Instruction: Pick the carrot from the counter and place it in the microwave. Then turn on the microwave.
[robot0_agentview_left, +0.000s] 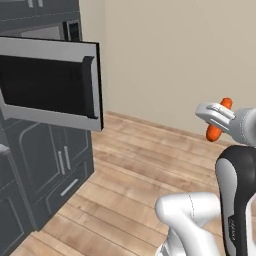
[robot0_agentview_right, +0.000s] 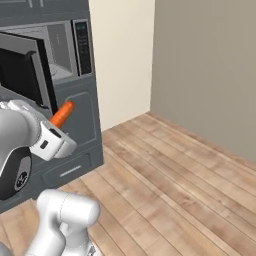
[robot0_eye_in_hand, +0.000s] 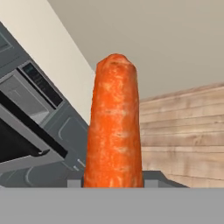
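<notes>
- The tool (robot0_agentview_left: 218, 120) is clenched on the carrot (robot0_agentview_left: 218, 121), which sits mid-right in the left base view, up in the air and well apart from the microwave (robot0_agentview_left: 50, 82) at upper left.
- In the right base view the carrot (robot0_agentview_right: 62, 114) pokes up out of the tool (robot0_agentview_right: 56, 125) at the left, just below the open cavity.
- Door (robot0_agentview_right: 22, 75) hangs open, so I'd say the carry is on. Best bet: swing wide of that door edge, come in level with the cavity floor, let go low.
- Keypad (robot0_agentview_right: 81, 47) has markings, but way too small to read. No brand visible.
</notes>
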